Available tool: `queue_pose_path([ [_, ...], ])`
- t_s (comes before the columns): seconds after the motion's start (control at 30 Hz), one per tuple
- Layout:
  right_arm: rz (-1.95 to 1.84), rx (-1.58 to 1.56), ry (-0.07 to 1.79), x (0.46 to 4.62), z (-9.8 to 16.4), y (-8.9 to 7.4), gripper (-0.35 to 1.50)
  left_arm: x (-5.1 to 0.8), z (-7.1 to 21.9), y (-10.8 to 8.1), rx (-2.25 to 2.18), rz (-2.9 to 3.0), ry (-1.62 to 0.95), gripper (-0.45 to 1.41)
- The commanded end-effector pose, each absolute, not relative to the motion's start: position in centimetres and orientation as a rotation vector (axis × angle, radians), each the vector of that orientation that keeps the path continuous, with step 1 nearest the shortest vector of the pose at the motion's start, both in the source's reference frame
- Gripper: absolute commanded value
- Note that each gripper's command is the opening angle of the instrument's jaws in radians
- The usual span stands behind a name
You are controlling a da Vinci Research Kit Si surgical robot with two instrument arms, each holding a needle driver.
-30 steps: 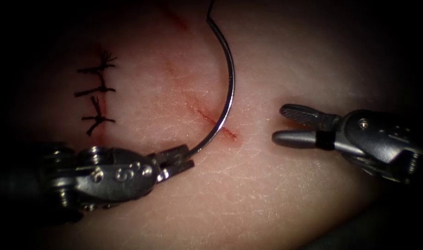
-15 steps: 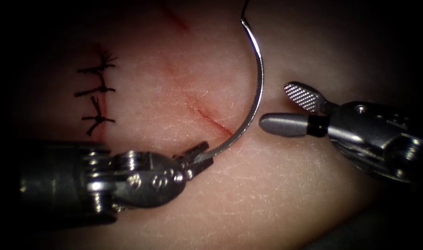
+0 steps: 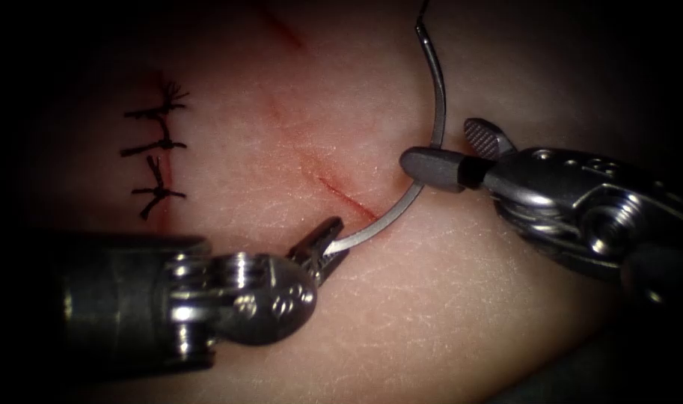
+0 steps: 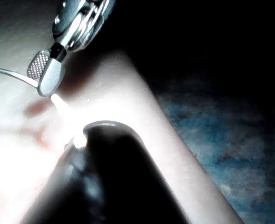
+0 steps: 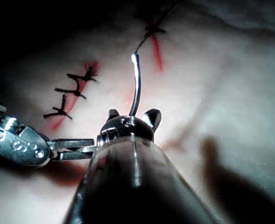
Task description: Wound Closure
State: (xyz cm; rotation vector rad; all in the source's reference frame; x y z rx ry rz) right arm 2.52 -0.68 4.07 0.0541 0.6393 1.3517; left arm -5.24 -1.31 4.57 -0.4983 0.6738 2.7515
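My left tool point(image 3: 325, 245) is shut on the curved needle point(image 3: 435, 112) close to its pointed end, just past the lower end of the red cut point(image 3: 347, 199). The needle arcs up to the right above the tissue point(image 3: 431, 314), free of it. Black thread point(image 3: 423, 9) leaves its upper end. The jaws of my right tool point(image 3: 440, 147) stand open astride the middle of the needle's curve. In the right wrist view the needle point(image 5: 136, 88) rises between the right tool's jaws, with the left tool point(image 5: 76, 147) beside it. In the left wrist view the right tool point(image 4: 44, 77) sits at the needle point(image 4: 9, 72).
Three black knotted stitches point(image 3: 155, 150) close another cut on the far left. A short red mark point(image 3: 281, 30) lies at the top of the tissue. Faint red streaks point(image 3: 277, 116) run between it and the open cut.
My left tool carried the needle to the right. My right tool moved left and up, and its open jaws now straddle the needle's middle.
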Motion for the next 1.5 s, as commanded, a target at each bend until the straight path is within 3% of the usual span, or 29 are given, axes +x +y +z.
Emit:
queue_pose_path([
  [0.03,1.354,0.050,0.639,2.60,4.10,-0.65,1.03,-5.32,4.59,-1.28,-0.500,2.756,0.683,-0.45],
  [0.07,1.356,0.046,0.621,2.62,4.10,-0.63,0.93,-5.33,4.59,-1.28,-0.493,2.773,0.708,-0.45],
  [0.17,1.360,0.044,0.605,2.68,4.11,-0.62,0.90,-5.33,4.59,-1.28,-0.488,2.785,0.738,-0.45],
  [0.33,1.364,0.043,0.586,2.77,4.11,-0.60,0.65,-5.33,4.59,-1.28,-0.476,2.801,0.771,-0.45],
  [0.5,1.369,0.026,0.559,2.80,4.13,-0.58,0.51,-5.32,4.59,-1.28,-0.457,2.815,0.796,-0.45],
  [0.57,1.375,0.008,0.546,2.80,4.12,-0.58,0.29,-5.32,4.59,-1.28,-0.452,2.820,0.807,-0.45],
  [0.63,1.379,-0.007,0.533,2.80,4.12,-0.58,-0.35,-5.32,4.59,-1.28,-0.448,2.819,0.816,-0.45],
  [0.8,1.422,-0.058,0.515,2.80,4.14,-0.56,-0.35,-5.33,4.58,-1.25,-0.433,2.851,0.827,-0.45],
  [0.87,1.433,-0.076,0.523,2.78,4.16,-0.55,-0.35,-5.33,4.57,-1.21,-0.488,2.850,0.812,0.22],
  [0.9,1.434,-0.077,0.525,2.77,4.16,-0.54,-0.35,-5.34,4.56,-1.19,-0.532,2.806,0.787,0.29],
  [0.97,1.381,-0.105,0.546,2.72,4.16,-0.53,-0.35,-5.35,4.54,-1.12,-0.674,2.736,0.656,0.81],
  [1.07,1.322,-0.092,0.644,2.61,4.14,-0.45,-0.35,-5.36,4.47,-1.08,-0.941,2.592,0.375,1.25],
  [1.5,0.830,0.234,1.097,2.50,4.10,-0.45,-0.35,-5.08,4.25,-1.09,-1.240,2.247,-0.149,1.23],
])
